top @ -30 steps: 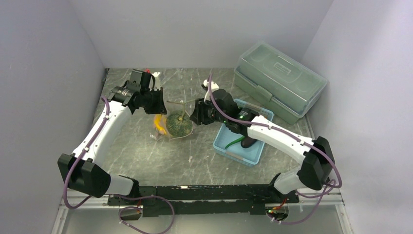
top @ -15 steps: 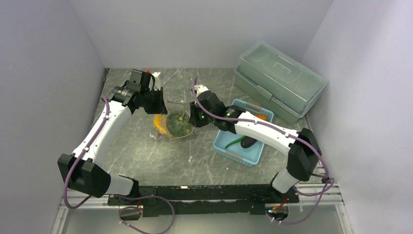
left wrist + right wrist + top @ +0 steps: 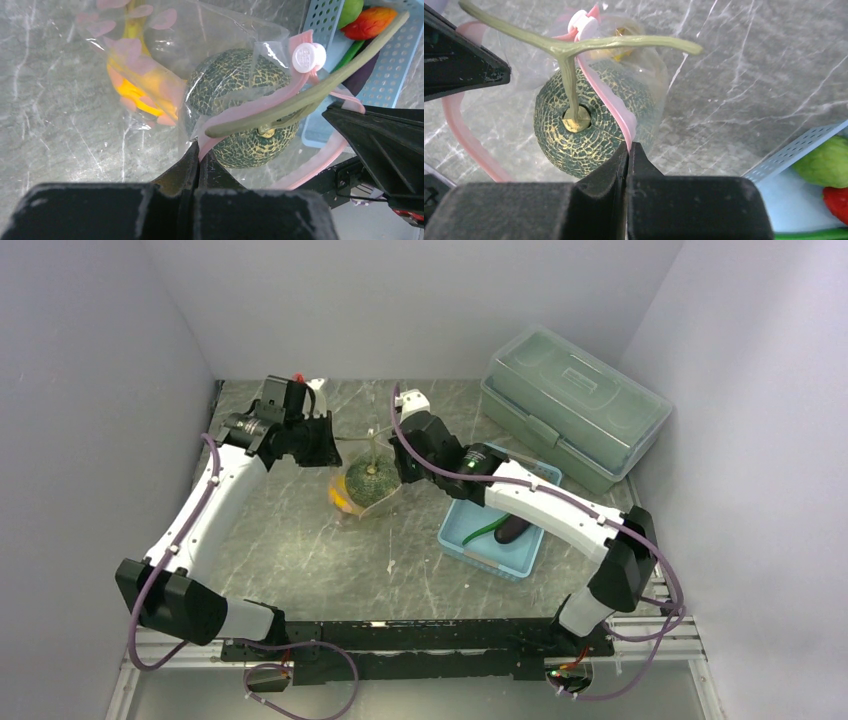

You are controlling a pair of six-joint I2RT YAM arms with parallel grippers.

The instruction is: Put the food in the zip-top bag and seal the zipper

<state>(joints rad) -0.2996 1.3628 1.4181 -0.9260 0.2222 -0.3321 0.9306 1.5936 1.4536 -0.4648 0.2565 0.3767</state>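
Note:
The clear zip-top bag [image 3: 352, 502] hangs between my two grippers with its mouth held apart. Inside it sit the netted dark-green melon [image 3: 235, 115] and the yellow bananas [image 3: 132, 92]. The melon's long T-shaped stem [image 3: 574, 47] pokes out through the mouth. My left gripper [image 3: 199, 150] is shut on one end of the pink zipper [image 3: 260, 102]. My right gripper [image 3: 628, 146] is shut on the zipper [image 3: 609, 107] on the melon's other side. The white slider [image 3: 308, 56] sits on the strip above the melon.
The light blue basket [image 3: 470, 540] lies right of the bag and holds the purple eggplant [image 3: 512, 530], a thin green vegetable [image 3: 485, 530], the lime-green fruit [image 3: 829, 162] and the orange-red piece [image 3: 370, 22]. The lidded grey-green box [image 3: 575, 405] stands at the back right.
My right gripper shut on the pink strip at the bag's mouth. The bag with the melon shifted slightly toward the back.

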